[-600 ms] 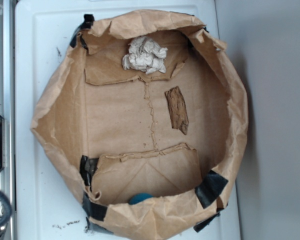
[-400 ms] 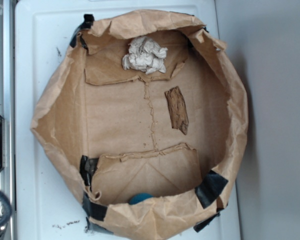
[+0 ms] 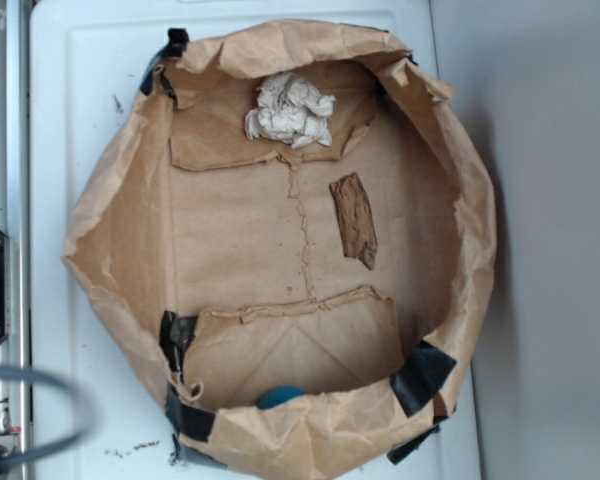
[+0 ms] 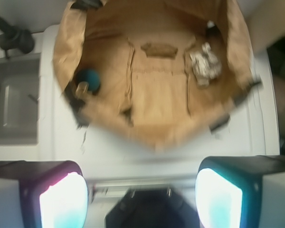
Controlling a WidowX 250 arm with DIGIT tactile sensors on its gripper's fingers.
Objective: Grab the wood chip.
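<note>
My hand [image 4: 141, 190] is wide open and holds nothing, low in the frame and far from the wood chip [image 3: 354, 220], which lies flat right of the middle inside the paper bag [image 3: 110, 220], so I think I must reach in.

- Your exterior view looks straight down on the paper bag [image 3: 280, 250].
- Your wrist view faces it obliquely, across the fingers [image 4: 61, 199]; both share the bag's inside.

End effector [image 4: 141, 190] fingers wide apart.
</note>
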